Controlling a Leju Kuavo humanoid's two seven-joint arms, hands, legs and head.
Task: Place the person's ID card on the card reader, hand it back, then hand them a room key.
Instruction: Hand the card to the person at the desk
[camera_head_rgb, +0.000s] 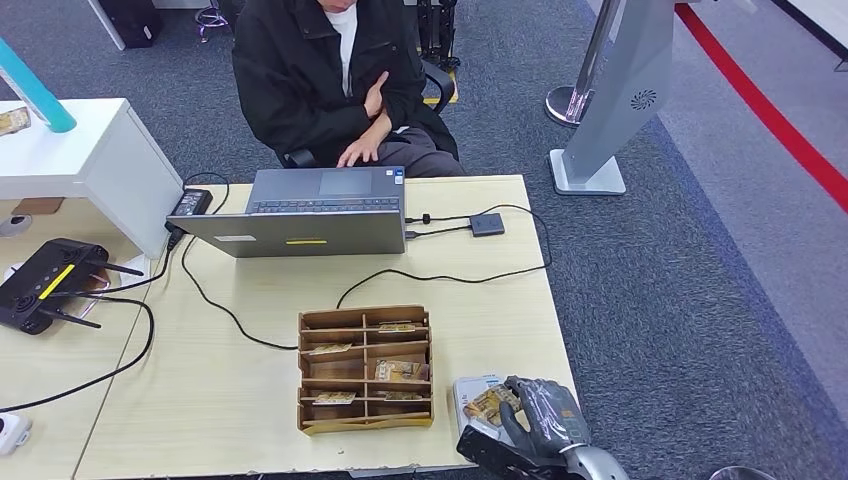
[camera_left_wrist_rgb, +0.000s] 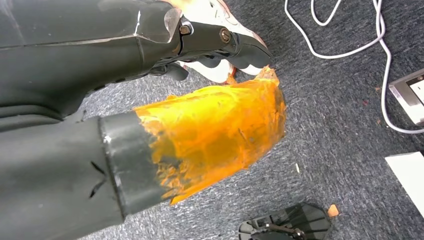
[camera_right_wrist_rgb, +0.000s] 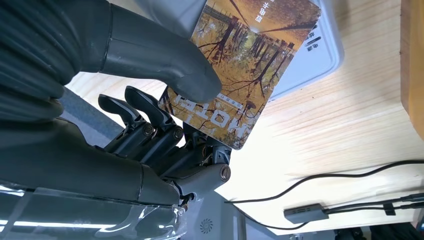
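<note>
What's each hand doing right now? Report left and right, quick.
Left hand: hangs over the floor, fingers open, holding nothing.
Right hand: holding the card between thumb and fingers, over the card reader.

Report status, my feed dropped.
Right hand holds card over reader. Left hand hangs, empty. Nothing in the way.

Even, bright indoor light, soft shadows, sharp head view, slightly blurred close wrist foregrounds.
</note>
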